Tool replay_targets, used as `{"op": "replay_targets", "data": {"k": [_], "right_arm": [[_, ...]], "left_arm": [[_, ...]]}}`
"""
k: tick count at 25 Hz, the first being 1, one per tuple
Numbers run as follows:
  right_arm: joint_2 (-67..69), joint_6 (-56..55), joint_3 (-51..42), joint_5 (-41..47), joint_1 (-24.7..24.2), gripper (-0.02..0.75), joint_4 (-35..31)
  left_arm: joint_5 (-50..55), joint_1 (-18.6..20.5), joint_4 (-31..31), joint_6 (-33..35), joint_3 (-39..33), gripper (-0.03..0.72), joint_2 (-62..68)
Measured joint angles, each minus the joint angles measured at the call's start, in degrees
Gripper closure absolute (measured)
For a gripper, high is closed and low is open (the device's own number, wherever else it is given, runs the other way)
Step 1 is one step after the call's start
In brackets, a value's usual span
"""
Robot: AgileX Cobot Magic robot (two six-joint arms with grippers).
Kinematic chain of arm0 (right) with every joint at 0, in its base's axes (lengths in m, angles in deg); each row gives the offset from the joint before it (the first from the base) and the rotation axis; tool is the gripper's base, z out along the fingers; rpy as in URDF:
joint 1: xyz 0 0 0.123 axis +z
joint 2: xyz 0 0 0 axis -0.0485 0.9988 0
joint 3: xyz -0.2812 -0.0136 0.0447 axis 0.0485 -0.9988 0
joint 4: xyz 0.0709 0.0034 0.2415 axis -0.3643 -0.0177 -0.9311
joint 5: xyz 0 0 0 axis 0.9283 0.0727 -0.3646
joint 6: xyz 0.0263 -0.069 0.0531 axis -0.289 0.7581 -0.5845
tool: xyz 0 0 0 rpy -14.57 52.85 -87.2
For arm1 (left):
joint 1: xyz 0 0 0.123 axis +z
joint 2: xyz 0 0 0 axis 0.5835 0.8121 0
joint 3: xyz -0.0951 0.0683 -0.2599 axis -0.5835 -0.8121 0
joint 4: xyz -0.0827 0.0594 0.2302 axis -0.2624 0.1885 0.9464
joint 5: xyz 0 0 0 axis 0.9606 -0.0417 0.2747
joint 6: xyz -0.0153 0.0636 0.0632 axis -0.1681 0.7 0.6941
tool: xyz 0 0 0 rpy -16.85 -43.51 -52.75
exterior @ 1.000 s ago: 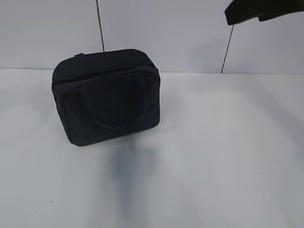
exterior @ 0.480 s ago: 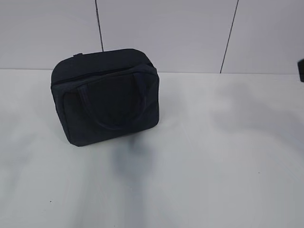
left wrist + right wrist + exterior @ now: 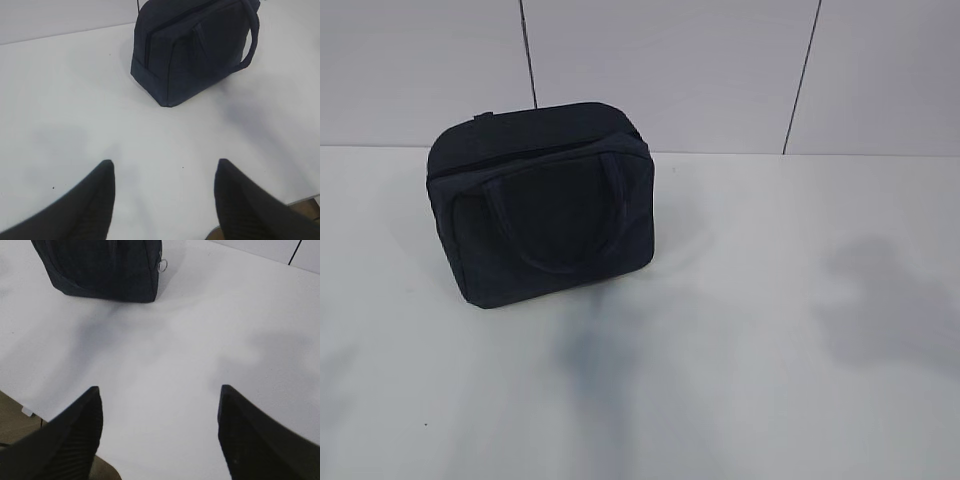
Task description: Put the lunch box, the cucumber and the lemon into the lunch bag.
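The dark navy lunch bag stands zipped shut on the white table, left of centre, its handles hanging down its front. It also shows in the left wrist view and in the right wrist view, where its round metal ring pull hangs at the corner. My left gripper is open and empty above bare table, short of the bag. My right gripper is open and empty above bare table near the front edge. Neither gripper shows in the exterior view. The lunch box, cucumber and lemon are out of view.
The white table runs back to a grey panelled wall. The table's front edge shows in the right wrist view, with brown floor below it. Arm shadows lie on the table right of the bag.
The right arm, seen at the upper right a second ago, has pulled out of the exterior view to the right. Its shadow has moved right and forward. The bag has not moved.
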State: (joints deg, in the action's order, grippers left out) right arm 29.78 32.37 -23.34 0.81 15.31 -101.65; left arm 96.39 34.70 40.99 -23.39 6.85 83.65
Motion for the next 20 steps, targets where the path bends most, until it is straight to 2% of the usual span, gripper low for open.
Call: {"op": "replay_targets", "data": {"k": [7, 20], "right_arm": [[-10.25, -2.81, -5.38, 4.63, 0.0, 0.178, 2.49], [-26.61, -7.77, -9.88, 10.63, 0.0, 0.178, 4.98]], "left_arm": [[-0.02, 0.0, 0.21, -0.49, -2.71, 0.245, -3.38], [-0.61, 0.0, 0.21, -2.31, -5.68, 0.245, -4.52]]}}
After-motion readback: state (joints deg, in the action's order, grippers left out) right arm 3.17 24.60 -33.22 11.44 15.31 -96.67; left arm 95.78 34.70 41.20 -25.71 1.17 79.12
